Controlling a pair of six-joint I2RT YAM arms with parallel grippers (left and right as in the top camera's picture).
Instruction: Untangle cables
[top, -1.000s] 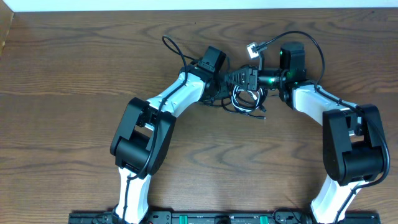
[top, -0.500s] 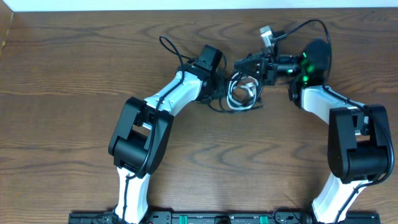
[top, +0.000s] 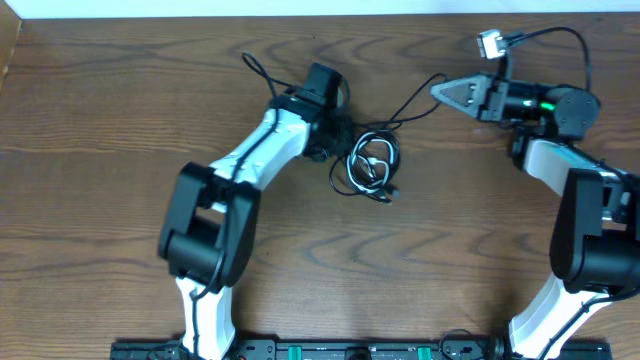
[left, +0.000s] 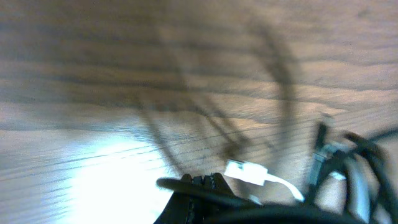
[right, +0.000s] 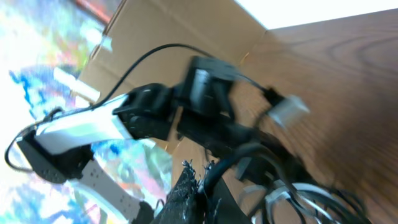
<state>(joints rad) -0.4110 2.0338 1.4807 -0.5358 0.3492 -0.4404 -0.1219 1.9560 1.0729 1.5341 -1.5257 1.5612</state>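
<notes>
Two robot arms work a knot of cables lying near the middle of a wooden table, the cords looped into a loose coil just beside the left gripper. That claw's jaws are pressed together at the coil's upper-left edge. Whether a cord is caught between them cannot be made out from above. Its wrist view is too blurred to settle it, showing only a white plug on a short white lead and dark loops off to the right. Well apart to the right, the right gripper is also pinched tight, apparently on a loop of black cord whose two strands run from the coil up to its tip. The cords look light, thin and limp, likely to sag, drag their neighbours along and slide through a weak pinch. The plug ends are the stiff parts, and small enough to snag in a loop. The surest hold, on this evidence, is on a cord just behind a plug or on a single free run outside the coil. A grip across the crossed loops would likely tighten the knot under a pull rather than free it.
</notes>
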